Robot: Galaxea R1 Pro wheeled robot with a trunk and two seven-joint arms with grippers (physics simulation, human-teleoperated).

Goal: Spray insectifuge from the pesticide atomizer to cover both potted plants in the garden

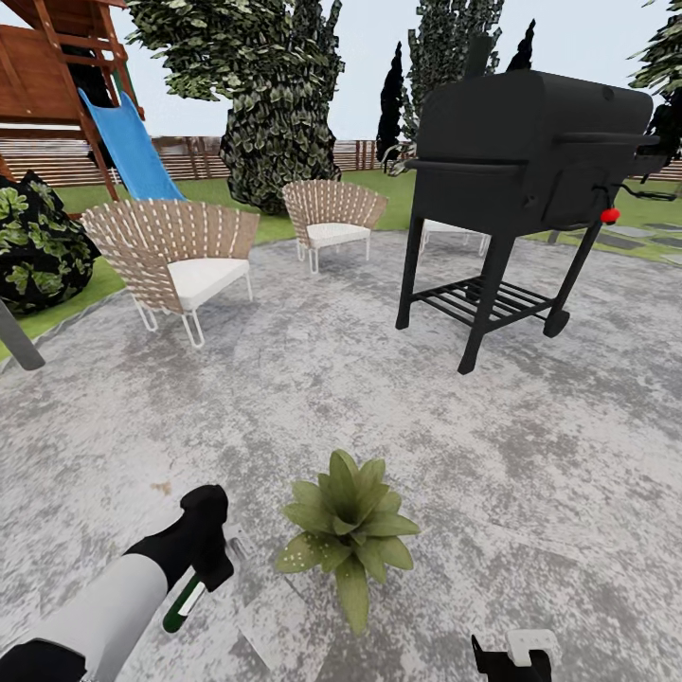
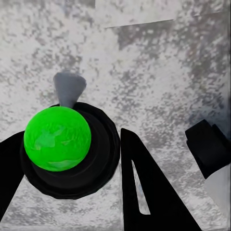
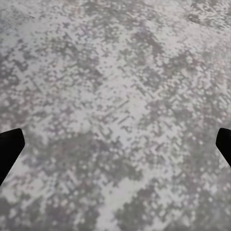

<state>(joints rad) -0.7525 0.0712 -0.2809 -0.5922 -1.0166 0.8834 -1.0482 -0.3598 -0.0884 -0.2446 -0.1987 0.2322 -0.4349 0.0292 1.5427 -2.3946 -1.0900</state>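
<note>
Atomizer (image 1: 183, 604) sits clamped in left pincer (image 1: 210, 559), beside potted plant (image 1: 349, 530).

Grey mottled patio paving (image 1: 313, 398) spreads under me. On it a potted plant (image 1: 349, 530) sits close in front. Beyond the plant stands a black grill (image 1: 511, 189) on legs; two woven chairs (image 1: 180, 260) (image 1: 332, 220) stand farther out near the paving's edge.

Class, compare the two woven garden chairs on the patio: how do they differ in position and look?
The nearer chair stands at the patio's left edge and looks larger; the farther chair sits further back, nearer the bush, and looks smaller. The nearer chair's seat faces right; the farther one's faces more toward the camera. Both share woven tan backs, white cushions and pale legs.
</note>
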